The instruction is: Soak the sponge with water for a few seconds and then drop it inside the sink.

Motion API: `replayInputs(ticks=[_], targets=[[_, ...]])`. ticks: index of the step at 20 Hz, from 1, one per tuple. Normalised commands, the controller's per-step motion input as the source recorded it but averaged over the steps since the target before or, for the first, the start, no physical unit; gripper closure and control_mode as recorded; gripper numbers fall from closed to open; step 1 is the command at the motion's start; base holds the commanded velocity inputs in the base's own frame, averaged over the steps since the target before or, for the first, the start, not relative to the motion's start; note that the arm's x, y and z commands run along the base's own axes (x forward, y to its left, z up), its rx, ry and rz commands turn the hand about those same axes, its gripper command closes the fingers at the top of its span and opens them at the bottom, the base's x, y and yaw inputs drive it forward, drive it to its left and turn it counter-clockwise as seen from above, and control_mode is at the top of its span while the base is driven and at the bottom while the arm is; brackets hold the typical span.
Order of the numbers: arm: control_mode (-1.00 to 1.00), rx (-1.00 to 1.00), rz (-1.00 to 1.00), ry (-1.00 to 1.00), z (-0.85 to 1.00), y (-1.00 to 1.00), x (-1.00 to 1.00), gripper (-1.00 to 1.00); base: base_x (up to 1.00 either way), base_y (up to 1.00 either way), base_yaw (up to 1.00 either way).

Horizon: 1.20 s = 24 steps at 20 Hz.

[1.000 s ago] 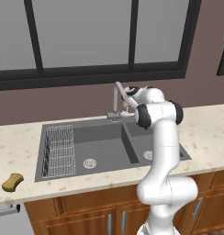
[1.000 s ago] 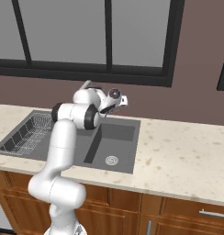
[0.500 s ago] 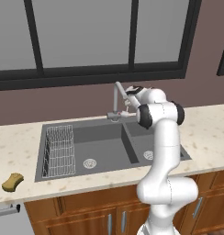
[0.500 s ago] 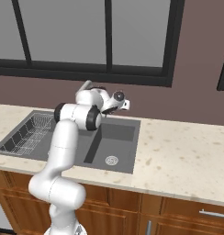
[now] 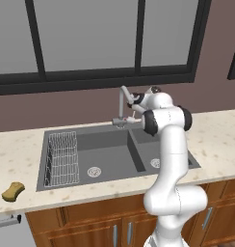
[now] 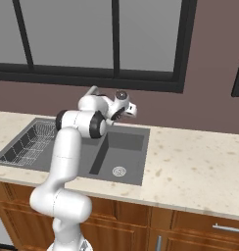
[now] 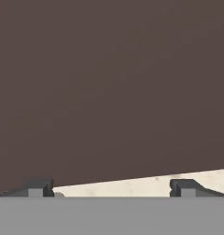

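At the far left of the speckled beige tabletop [image 5: 23, 144] lies the sponge [image 5: 13, 191], a soft yellow-brown bean shape with a pinched waist, well apart from the arm. Next comes the dark grey sink [image 5: 85, 140], matte and rectangular, with a wire rack [image 5: 61, 159] in its left basin and round silver drains. Behind the divider stands the slim silver faucet [image 5: 122, 103], no water visible. The pincer [image 7: 111, 187] hangs open and empty just beside it, facing the brown wall [image 7: 109, 82]. The risk, as I judge it: nudging the faucet handle at this close range could overshoot or glance off, and the squashy sponge may deform or slip when gripped later
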Motion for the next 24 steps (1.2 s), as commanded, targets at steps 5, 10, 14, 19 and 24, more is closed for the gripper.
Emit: replayInputs(ticks=[5, 10, 14, 19, 24], targets=[[-1.0, 0.03, -0.12, 0.0, 0.0, 0.03, 0.0, -1.0, 0.0, 0.0, 0.0], [-1.0, 0.04, -0.06, 0.0, -0.21, 0.0, 0.0, -1.0, 0.0, 0.0, 0.0], [-1.0, 0.0, -0.04, 0.01, -0.56, 0.0, 0.0, -1.0, 0.0, 0.0, 0.0], [-1.0, 0.01, -0.02, 0.0, -0.4, 0.0, 0.0, -1.0, 0.0, 0.0, 0.0], [-1.0, 0.01, 0.0, 0.0, -0.17, 0.01, 0.0, -1.0, 0.0, 0.0, 0.0]])
